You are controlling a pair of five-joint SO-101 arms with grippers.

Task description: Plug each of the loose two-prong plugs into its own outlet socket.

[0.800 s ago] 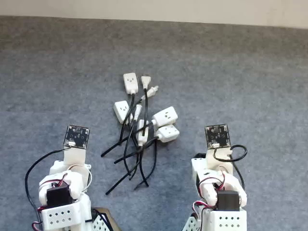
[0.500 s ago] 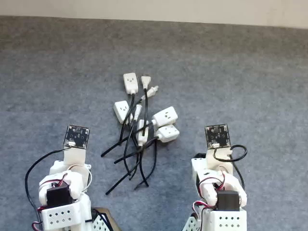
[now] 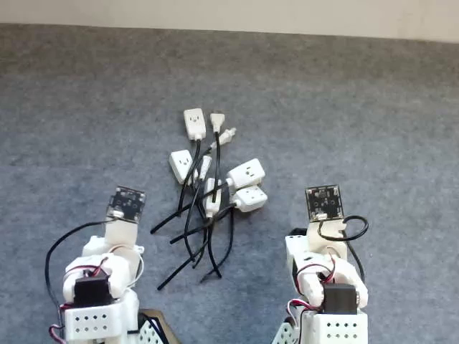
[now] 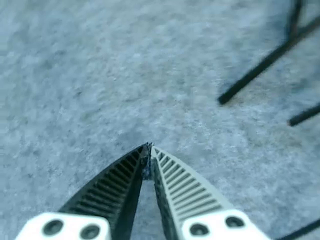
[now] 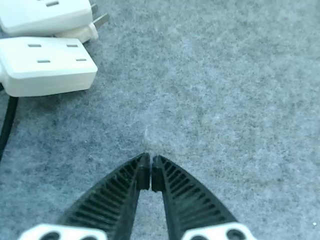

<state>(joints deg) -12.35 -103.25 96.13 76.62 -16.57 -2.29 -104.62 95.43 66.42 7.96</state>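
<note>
Several white outlet sockets and two-prong plugs lie tangled with black cables in the middle of the grey carpet. In the high view the sockets sit at the far end [image 3: 194, 123], at the left [image 3: 181, 165], and as two on the right [image 3: 246, 173] [image 3: 250, 198]. Loose plugs [image 3: 217, 119] [image 3: 228, 135] [image 3: 212, 197] lie among them. My left gripper [image 4: 149, 150] is shut and empty above bare carpet, with black cable ends [image 4: 265, 62] just beyond it. My right gripper [image 5: 150, 161] is shut and empty, a short way from two sockets [image 5: 47, 65] [image 5: 45, 15].
The left arm [image 3: 97, 287] and right arm [image 3: 326, 287] stand at the near edge on either side of the cable pile. Open carpet [image 3: 373, 107] stretches around the pile. A pale wall strip [image 3: 229, 14] runs along the far edge.
The left arm's wrist has swung slightly right, toward the cables. The right arm and the pile have not moved.
</note>
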